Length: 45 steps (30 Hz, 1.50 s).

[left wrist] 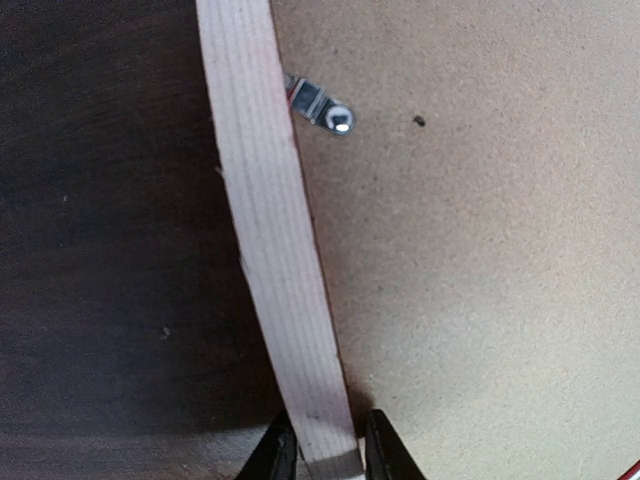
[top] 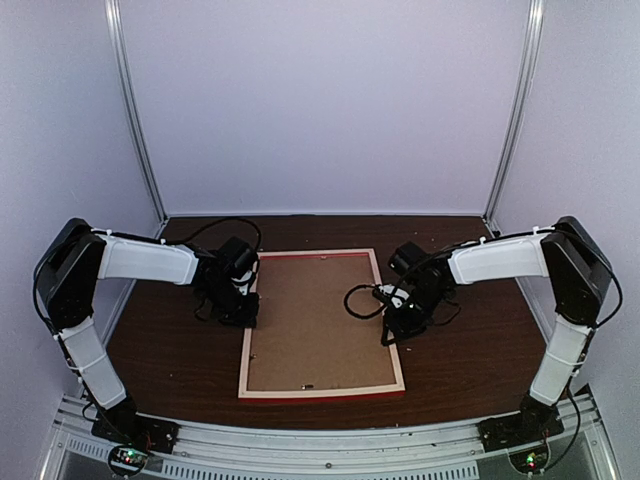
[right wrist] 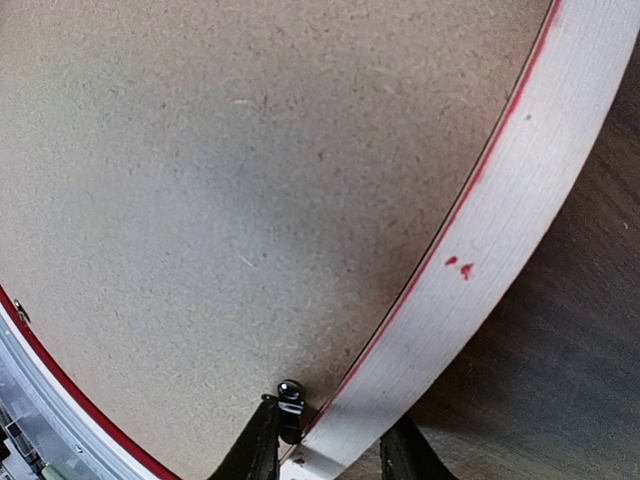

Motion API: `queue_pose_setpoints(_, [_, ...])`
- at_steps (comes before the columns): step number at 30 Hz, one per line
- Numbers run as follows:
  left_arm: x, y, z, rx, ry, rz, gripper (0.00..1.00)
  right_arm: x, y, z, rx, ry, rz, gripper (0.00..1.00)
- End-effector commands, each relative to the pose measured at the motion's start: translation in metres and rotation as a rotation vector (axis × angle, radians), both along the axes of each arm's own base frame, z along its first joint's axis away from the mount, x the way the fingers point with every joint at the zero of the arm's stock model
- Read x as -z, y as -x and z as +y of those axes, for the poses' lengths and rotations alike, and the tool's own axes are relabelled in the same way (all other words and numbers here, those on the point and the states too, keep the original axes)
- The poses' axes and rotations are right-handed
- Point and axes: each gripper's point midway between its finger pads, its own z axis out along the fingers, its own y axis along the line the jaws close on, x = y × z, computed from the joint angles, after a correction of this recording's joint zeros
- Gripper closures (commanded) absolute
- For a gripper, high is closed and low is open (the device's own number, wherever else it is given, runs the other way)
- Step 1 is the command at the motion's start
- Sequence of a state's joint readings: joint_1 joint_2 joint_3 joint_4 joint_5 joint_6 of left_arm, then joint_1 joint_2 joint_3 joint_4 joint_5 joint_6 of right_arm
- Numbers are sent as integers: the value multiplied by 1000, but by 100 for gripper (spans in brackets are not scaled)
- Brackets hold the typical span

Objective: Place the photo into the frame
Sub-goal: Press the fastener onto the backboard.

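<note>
1. Overhead, the frame lies back-up in the middle of the surface, slightly toward its near edge, with a brown backing board filling it. The left claw sits at its left rail and the right claw at its right rail. The photo shows nowhere; I'd guess it lies under the board.
2. Left wrist view: the fingers pinch the pale rail between them. A metal turn clip reaches from the rail over the board.
3. Right wrist view: the fingers straddle the rail beside a small clip. Whether they press it, I cannot tell.
4. My read is that this is the closing-up stage. The next move calls for an even hold on both sides, so the board does not slip.
5. No brand or writing is readable, only red paint specks.
</note>
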<state>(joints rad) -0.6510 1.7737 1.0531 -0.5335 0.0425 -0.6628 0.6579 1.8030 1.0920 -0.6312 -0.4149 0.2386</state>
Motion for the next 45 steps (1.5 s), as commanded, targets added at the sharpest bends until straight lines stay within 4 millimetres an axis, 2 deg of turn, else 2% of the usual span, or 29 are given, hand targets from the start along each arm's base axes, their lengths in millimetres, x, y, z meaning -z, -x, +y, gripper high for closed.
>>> queue_pose_setpoints(1, [21,10,-16,56,21,37,75,17,0,-7,-17,61,8,70])
queue_pose_setpoints(7, [20,10,-17,58,22,36,75,0,-4,11,-1,-42,28,61])
queue_pose_setpoints(14, [20,10,-18,62,22,34,75,-11,-13,9,53,-94,45,60])
queue_pose_setpoints(23, [21,9,-18,61,21,35,75,-10,-16,7,60,-80,53,62])
queue_pose_setpoints(33, [21,8,-19,66,22,33,75,-2,-2,0,-24,-34,72,62])
queue_pose_setpoints(45, [22,9,-19,65,21,37,75,2,-2,0,-44,19,58,63])
